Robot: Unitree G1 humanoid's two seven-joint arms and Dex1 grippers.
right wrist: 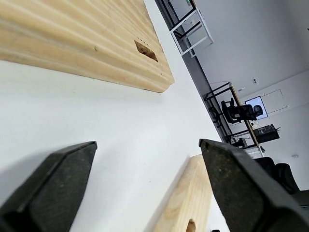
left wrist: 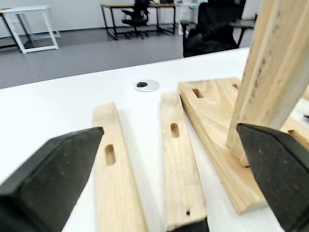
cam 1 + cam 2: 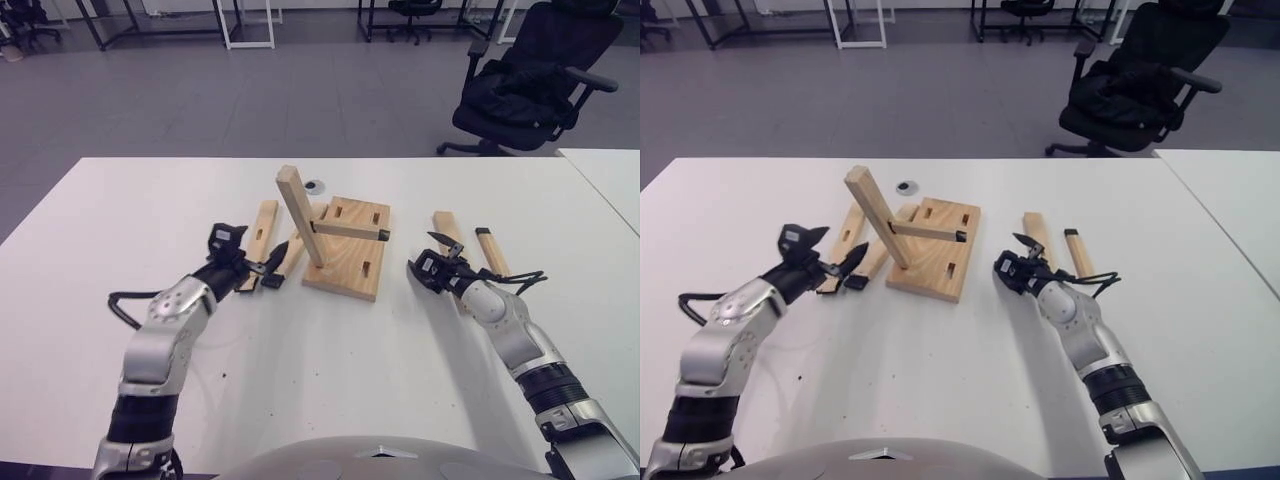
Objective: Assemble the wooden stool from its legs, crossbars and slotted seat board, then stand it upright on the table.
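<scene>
Seat board (image 3: pixel 352 262) flat on table (image 3: pixel 320 380), one leg (image 3: pixel 299 213) stuck upright in it, crossbar (image 3: pixel 350 231) attached. Left claw (image 3: pixel 262 243) wide open, empty, by loose legs (image 3: pixel 263 228); right claw (image 3: pixel 425 255) same.

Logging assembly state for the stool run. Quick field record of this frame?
seat: slotted wooden seat board flat on white table
fitted: one wooden leg standing in it, leaning; thin crossbar joined to that leg
loose left: two slotted legs, flat
loose right: longer leg, short dark-tipped bar
left gripper: open over left legs
right gripper: open, beside board, empty
</scene>
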